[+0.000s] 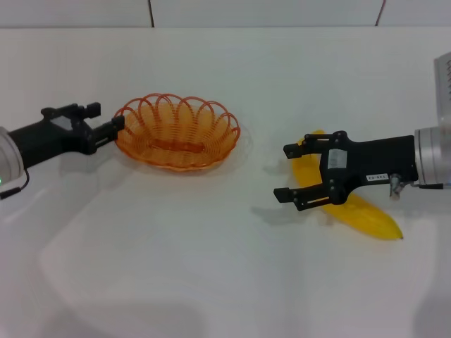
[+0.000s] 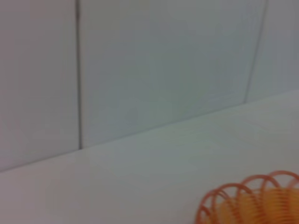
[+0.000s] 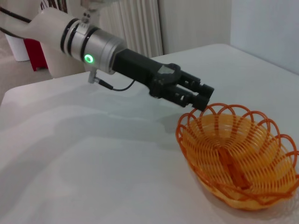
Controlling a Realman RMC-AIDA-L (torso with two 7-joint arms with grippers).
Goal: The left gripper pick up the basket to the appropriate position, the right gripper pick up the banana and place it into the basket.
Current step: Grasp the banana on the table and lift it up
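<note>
Just beside the scalloped rim of the basket [image 1: 177, 131] at its nine o'clock end, my left tool [image 1: 114, 129] reaches in from the bench's [image 1: 211, 267] left side, fingers part open with nothing between their tips. The right wrist view confirms it: the black fingertips sit right at the rim, the green light glowing on the grey wrist behind. I judge the basket to be resting on the bench rather than lifted, though I cannot be sure.

Over toward three o'clock, my right tool [image 1: 290, 173] hangs above the banana [image 1: 352, 204], which lies on the bench well apart from the basket, its dark tip pointing to about five o'clock. Those fingers are spread wide and hold nothing; they straddle the upper part of the fruit without, as far as I can tell, touching it.

Risks from here, as I read them: if my left tool closes on a single thin loop at one end, a lift could let the basket swing or twist out of the fingers, or the springy wire could slip free. On the right, the banana is smooth and curved; closing on it off-centre could roll it or leave it hanging lopsided. And the basket is shallow and about as long as the fruit, so a crooked drop might leave the banana perched across the rim or tip the basket.
</note>
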